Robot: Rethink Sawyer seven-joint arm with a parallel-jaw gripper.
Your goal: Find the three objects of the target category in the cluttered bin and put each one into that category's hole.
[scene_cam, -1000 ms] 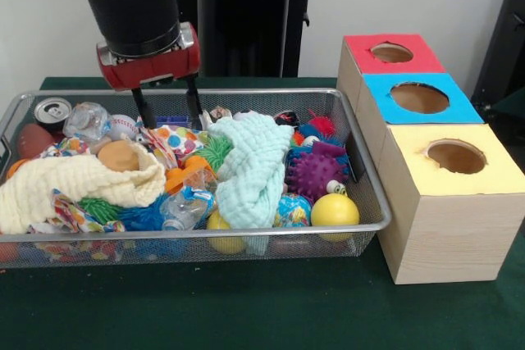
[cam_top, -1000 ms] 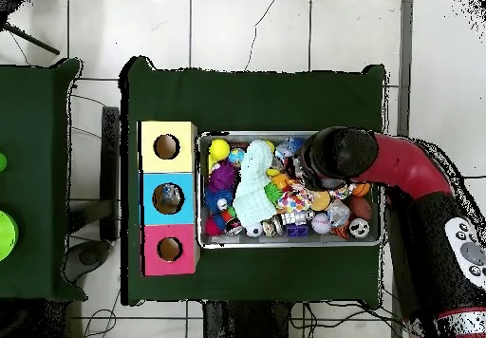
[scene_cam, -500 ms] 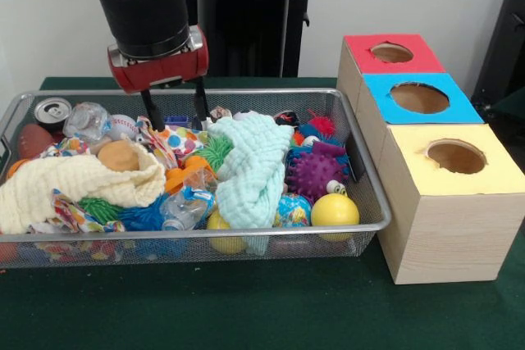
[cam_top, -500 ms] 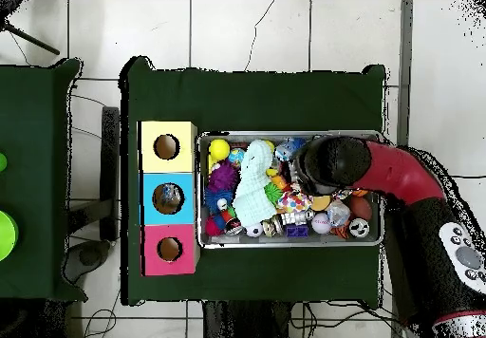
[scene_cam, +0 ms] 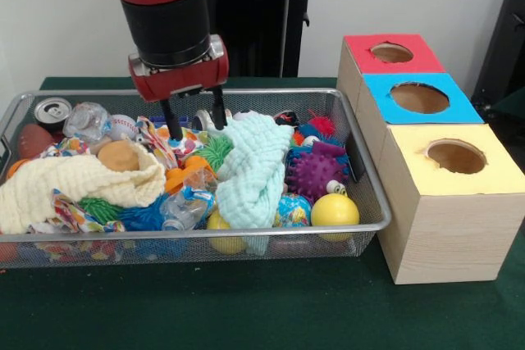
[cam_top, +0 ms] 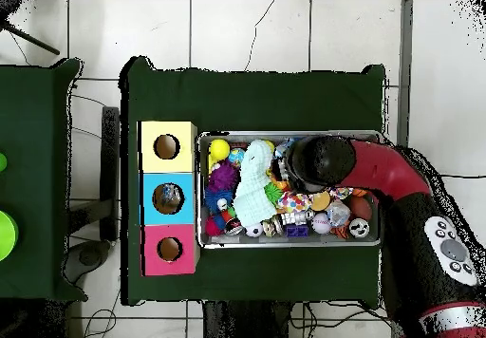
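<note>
The table [scene_cam: 246, 309] wears a dark green cloth and carries everything else. On it, at the right of the front view, stand three wooden boxes in a row, each with a round hole in a coloured top: yellow box [scene_cam: 451, 202] nearest the camera, blue box [scene_cam: 420, 97] in the middle, red box [scene_cam: 392, 52] farthest. In the overhead view something lies inside the blue hole [cam_top: 168, 197]; what it is cannot be told.

Just beside the boxes sits the wire bin [scene_cam: 373, 194], packed full. The arm [scene_cam: 164, 6] comes down over its middle front part. A cream towel [scene_cam: 74, 186] sprawls across the bin's left half, and a mint cloth [scene_cam: 254, 170] drapes over the centre, hanging toward the front rim.

The gripper [scene_cam: 197, 120] hangs just above the clutter, its two black fingers parted with nothing between them, their tips near a polka-dot cloth [scene_cam: 168, 141] and the mint cloth's upper edge.

Smaller things fill the bin: a purple spiky ball [scene_cam: 314, 174] right of the mint cloth, a yellow ball [scene_cam: 335, 211] at the front right corner, a tan ball [scene_cam: 119, 156] nested in the towel, a baseball [scene_cam: 123, 126] and a can [scene_cam: 52, 111] at the rear left.
</note>
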